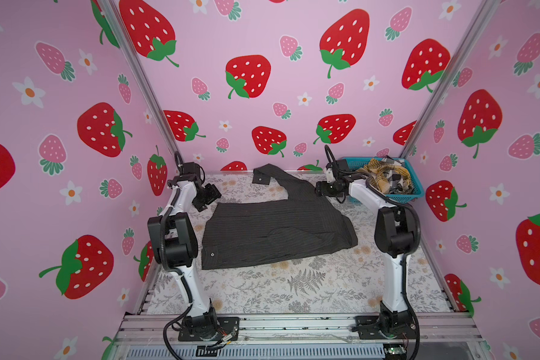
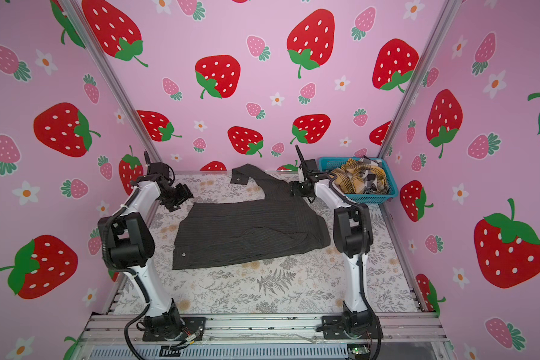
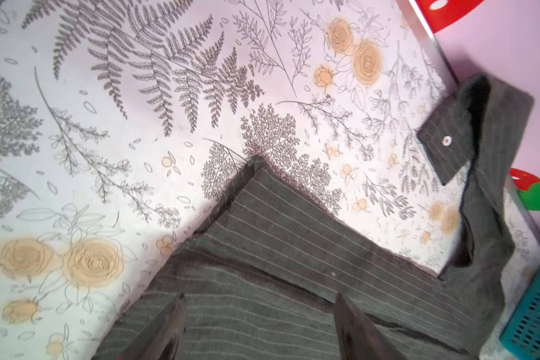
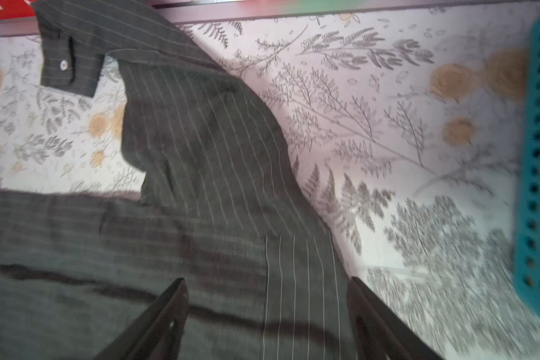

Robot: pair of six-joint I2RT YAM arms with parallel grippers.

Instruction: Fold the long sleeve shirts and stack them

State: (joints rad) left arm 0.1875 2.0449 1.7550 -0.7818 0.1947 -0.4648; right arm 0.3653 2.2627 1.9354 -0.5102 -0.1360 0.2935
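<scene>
Charcoal pinstriped shirt (image 1: 278,230) lies half-folded on the desk (image 1: 293,290), sleeve trailing rearward. I see left fingers (image 3: 166,327) and right fingers (image 4: 166,318) spread apart above it, their bases cut off; right wrist view is blurred.

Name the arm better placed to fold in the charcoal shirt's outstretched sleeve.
Right, likely: the right tool hangs open beside that sleeve, while the left tool hovers at the shirt's opposite far corner.
</scene>
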